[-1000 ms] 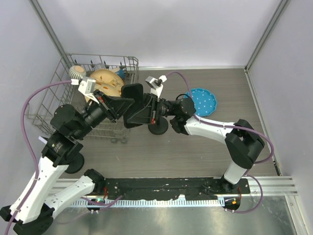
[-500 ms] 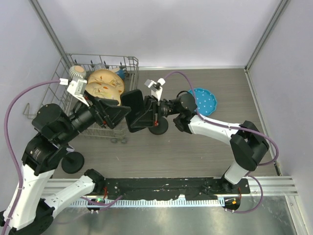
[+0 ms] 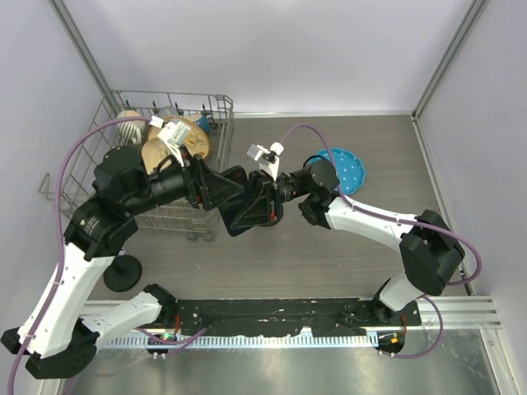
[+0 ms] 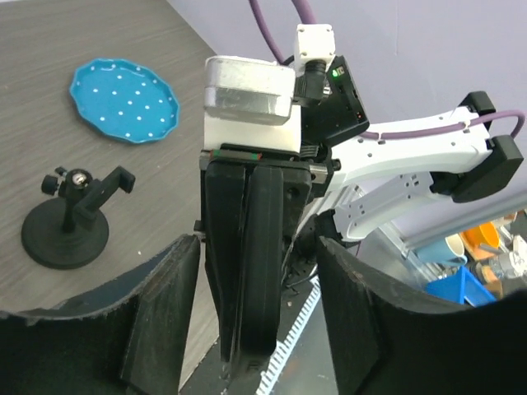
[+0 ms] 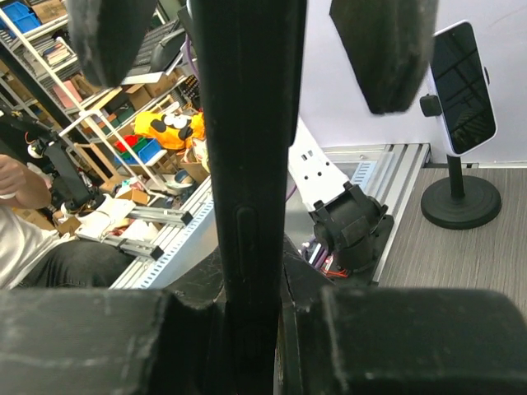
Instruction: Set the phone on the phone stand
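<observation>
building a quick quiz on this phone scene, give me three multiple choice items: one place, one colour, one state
1. The dish rack stands: A far left B far right C between the arm bases
2. The plate is: A red B blue, white dots C plain white
3. Around the phone, the left tool is: A clamped shut B open, fingers clear C out of view
1 A, top left in the overhead view; 2 B, plain in the left wrist view; 3 B, gaps show either side, the right tool clamps it.
</observation>
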`<action>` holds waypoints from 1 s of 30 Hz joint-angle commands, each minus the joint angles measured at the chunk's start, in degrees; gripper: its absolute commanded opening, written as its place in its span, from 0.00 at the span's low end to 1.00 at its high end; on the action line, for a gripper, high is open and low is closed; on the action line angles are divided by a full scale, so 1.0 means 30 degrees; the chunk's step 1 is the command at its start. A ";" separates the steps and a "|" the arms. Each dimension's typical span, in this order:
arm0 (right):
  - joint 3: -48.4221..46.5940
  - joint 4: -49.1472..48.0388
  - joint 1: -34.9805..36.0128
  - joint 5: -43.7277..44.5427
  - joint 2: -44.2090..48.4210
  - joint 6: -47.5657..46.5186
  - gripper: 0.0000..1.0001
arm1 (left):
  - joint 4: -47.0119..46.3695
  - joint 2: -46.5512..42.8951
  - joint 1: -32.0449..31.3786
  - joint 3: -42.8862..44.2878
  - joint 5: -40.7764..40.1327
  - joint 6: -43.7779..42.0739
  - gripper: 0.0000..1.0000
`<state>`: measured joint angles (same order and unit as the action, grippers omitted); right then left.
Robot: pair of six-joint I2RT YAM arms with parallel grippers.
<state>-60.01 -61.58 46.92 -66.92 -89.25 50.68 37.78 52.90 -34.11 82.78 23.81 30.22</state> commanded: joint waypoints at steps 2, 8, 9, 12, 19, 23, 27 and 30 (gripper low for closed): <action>-0.0066 -0.1241 0.0035 -0.0224 0.1450 -0.0427 0.01 | -0.1285 0.0704 -0.0057 0.0706 0.2432 0.0416 0.46; -0.0036 -0.1182 0.0006 -0.0136 0.1567 -0.0456 0.01 | -0.0555 0.0910 -0.0028 0.0998 0.2580 0.0036 0.40; -0.0036 -0.1182 0.0006 -0.0136 0.1567 -0.0456 0.01 | -0.0204 0.0881 -0.0027 0.1086 0.2435 -0.0110 0.41; -0.0036 -0.1123 0.0035 -0.0107 0.1596 -0.0457 0.01 | 0.0179 0.0560 -0.0028 0.1146 0.1967 -0.0521 0.46; -0.0212 -0.0073 0.0035 0.0097 0.1567 -0.1156 0.01 | 0.0297 0.0908 -0.0027 0.1321 0.1993 -0.0434 0.42; -0.0329 0.1277 0.0006 0.0302 0.1743 -0.2183 0.01 | 0.0414 0.1436 -0.0027 0.1439 0.2199 -0.0404 0.38; -0.0533 0.3117 0.0006 0.0537 0.1948 -0.3295 0.01 | 0.0385 0.1759 -0.0027 0.1468 0.2229 -0.0433 0.21; -0.0913 0.5253 0.0006 0.1063 0.2036 -0.4671 0.02 | 0.0676 0.1731 -0.0027 0.1556 0.1414 -0.0580 0.00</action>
<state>-59.46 -51.22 46.72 -67.48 -86.56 44.05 39.33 58.24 -33.91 85.27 29.04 27.70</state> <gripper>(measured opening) 0.210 0.127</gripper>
